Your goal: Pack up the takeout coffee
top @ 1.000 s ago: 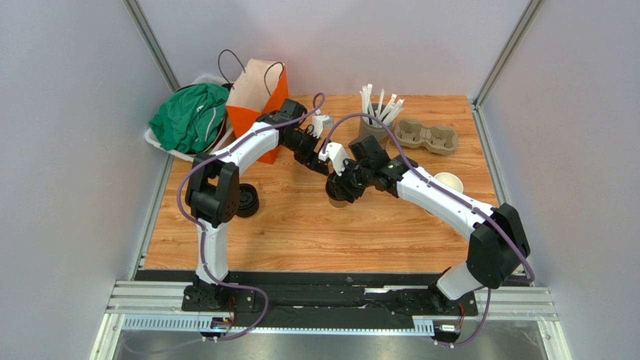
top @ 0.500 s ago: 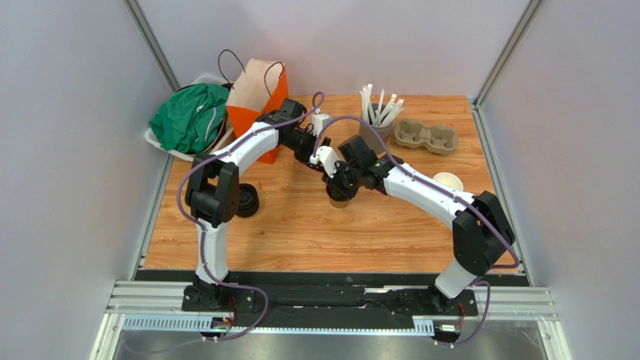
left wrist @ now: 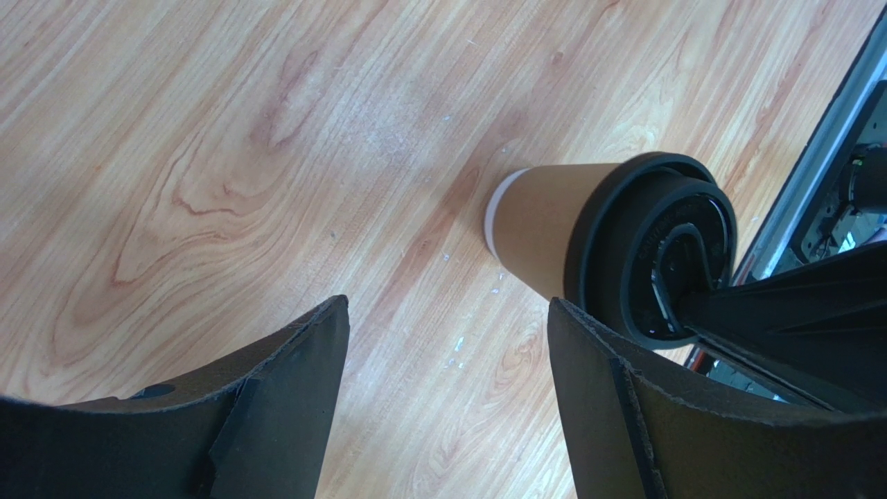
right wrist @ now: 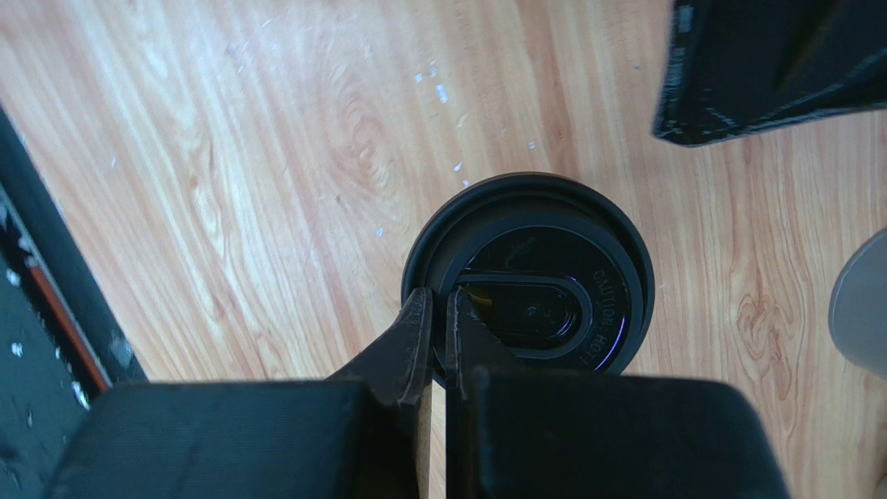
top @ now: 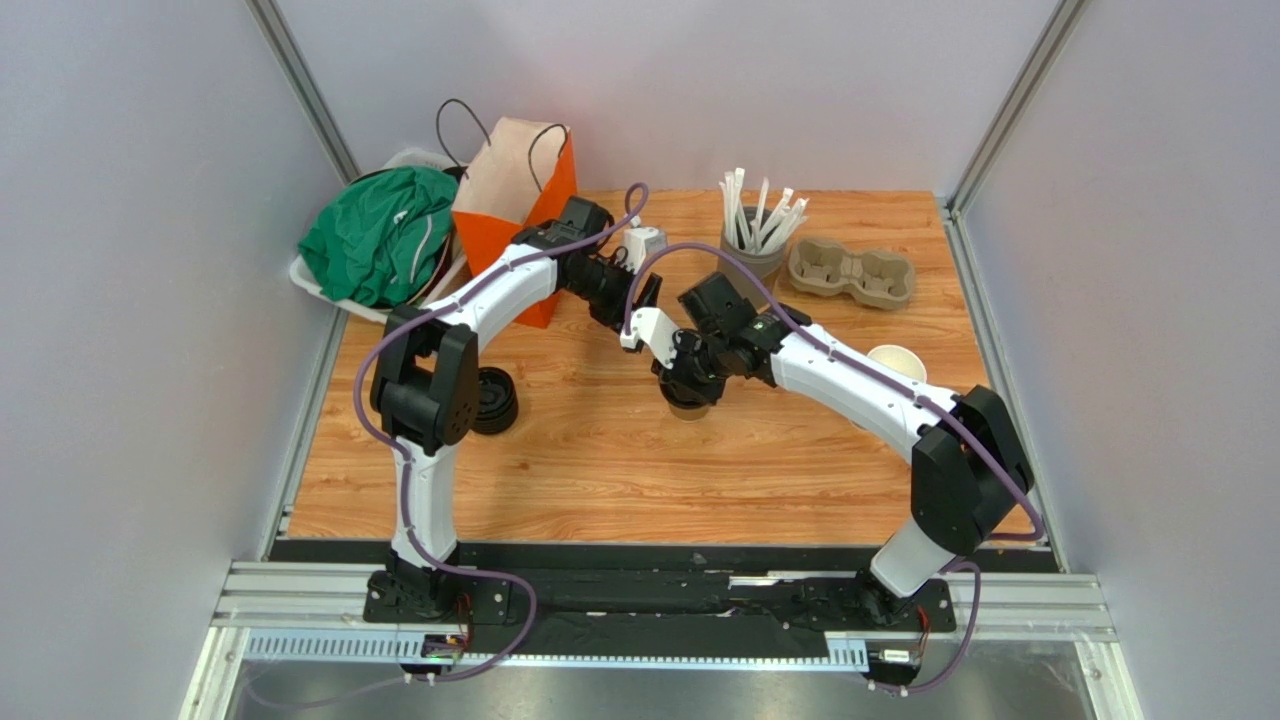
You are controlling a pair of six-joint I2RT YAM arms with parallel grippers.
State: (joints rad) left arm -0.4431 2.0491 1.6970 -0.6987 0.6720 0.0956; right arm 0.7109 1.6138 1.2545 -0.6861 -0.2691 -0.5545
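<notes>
The takeout coffee, a tan paper cup [left wrist: 536,229] capped with a round black lid [right wrist: 531,276], stands upright mid-table [top: 688,396]. My right gripper [right wrist: 437,312] is shut, its two fingertips pressed together right on the lid's near rim, above the cup [top: 685,372]. My left gripper [left wrist: 448,322] is open with only bare wood between its fingers. It hovers just behind and left of the cup [top: 621,294], not touching it. The right arm hides most of the cup in the top view.
An orange paper bag [top: 514,203] stands at the back left beside a basket with green cloth [top: 379,233]. A grey cup of straws [top: 747,248] and a cardboard cup carrier [top: 852,275] sit at the back right. A lidless cup [top: 897,363] and black lids [top: 495,402] flank the arms.
My right gripper has shut, settling over the lid's rim. The left gripper has stayed open and in place.
</notes>
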